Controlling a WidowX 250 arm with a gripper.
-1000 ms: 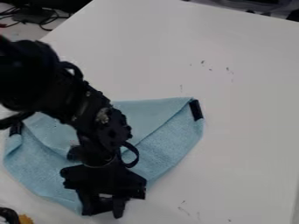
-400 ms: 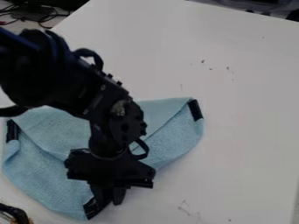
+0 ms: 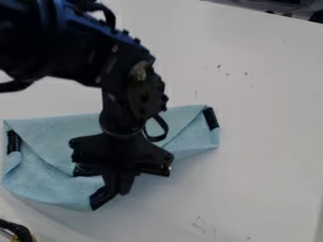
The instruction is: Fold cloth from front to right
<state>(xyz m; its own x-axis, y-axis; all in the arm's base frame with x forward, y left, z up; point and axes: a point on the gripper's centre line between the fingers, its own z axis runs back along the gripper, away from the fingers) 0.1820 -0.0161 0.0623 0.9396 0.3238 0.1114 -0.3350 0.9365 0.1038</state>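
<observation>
- White tabletop (image 3: 259, 142): bears the cloth, left of centre.
- Black WidowX 250 arm (image 3: 69, 47): enters far left, forearm sloping nearward, wrist bent down.
- Light-blue cloth (image 3: 41, 172): left, beneath the gripper; near edge apparently raised for folding.
- Black two-finger gripper (image 3: 118, 190): hangs down, fingers nearly together, pinching cloth.
- Black corner patch (image 3: 102, 196): at the fingertips, held presumably to guide the fold.

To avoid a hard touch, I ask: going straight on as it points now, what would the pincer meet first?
The pincer points down, a dark cloth corner at its tips, so it would probably meet the cloth beneath first; the gap is unclear.
</observation>
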